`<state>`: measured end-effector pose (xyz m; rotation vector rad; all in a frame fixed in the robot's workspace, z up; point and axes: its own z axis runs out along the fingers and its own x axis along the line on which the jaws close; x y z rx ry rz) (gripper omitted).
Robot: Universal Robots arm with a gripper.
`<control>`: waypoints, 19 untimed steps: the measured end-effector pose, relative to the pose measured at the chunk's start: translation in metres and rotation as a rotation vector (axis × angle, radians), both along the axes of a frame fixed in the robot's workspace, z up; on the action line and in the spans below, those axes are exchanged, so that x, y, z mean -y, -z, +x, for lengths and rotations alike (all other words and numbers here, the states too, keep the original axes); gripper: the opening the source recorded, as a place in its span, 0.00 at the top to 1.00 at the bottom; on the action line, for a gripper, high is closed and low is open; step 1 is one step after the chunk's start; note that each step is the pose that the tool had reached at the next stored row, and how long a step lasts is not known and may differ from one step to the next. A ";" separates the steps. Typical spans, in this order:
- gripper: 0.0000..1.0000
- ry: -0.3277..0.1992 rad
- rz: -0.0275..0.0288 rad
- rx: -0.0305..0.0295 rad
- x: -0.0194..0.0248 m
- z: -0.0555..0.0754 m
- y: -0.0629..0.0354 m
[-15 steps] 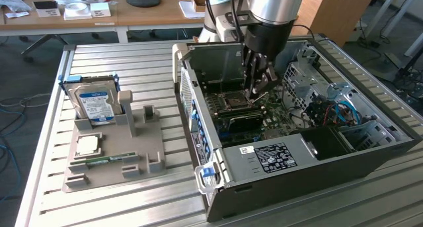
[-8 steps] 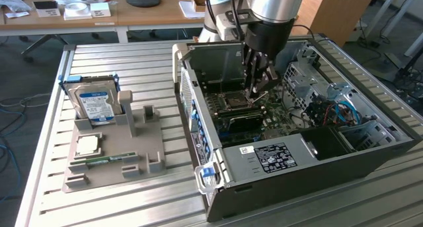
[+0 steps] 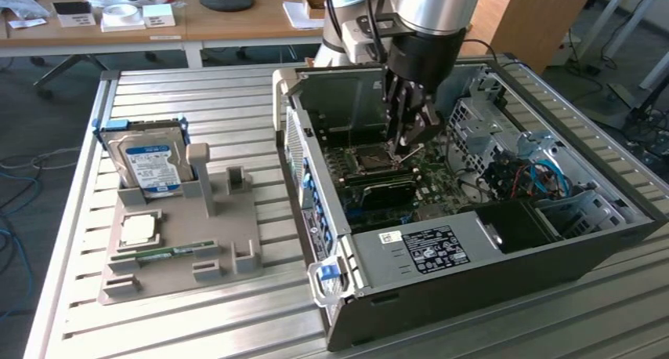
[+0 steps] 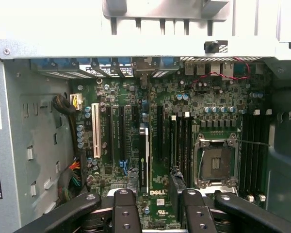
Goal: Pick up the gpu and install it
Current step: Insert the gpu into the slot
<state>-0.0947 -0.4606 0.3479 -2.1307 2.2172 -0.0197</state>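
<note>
Ribbed bare-metal table (image 3: 199,312), matt grey plastic tray (image 3: 183,277), glossy silver hard drive (image 3: 146,164).

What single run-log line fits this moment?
gripper: open, empty | nearest: thin black gpu card | card: upright in green motherboard slot

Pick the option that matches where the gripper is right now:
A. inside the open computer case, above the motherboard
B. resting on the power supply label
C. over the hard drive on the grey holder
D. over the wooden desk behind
A: the gripper hangs inside the open computer case, its open fingers just above the motherboard, holding nothing.
</note>
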 end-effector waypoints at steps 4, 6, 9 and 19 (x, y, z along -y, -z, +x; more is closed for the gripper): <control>0.60 0.000 0.0001 0.0001 0.0000 0.000 -0.0031; 0.60 0.000 0.0002 0.0001 0.0000 0.000 -0.0044; 0.60 0.000 0.0002 0.0001 0.0000 0.000 -0.0067; 0.60 0.000 0.0001 0.0001 0.0000 0.000 -0.0110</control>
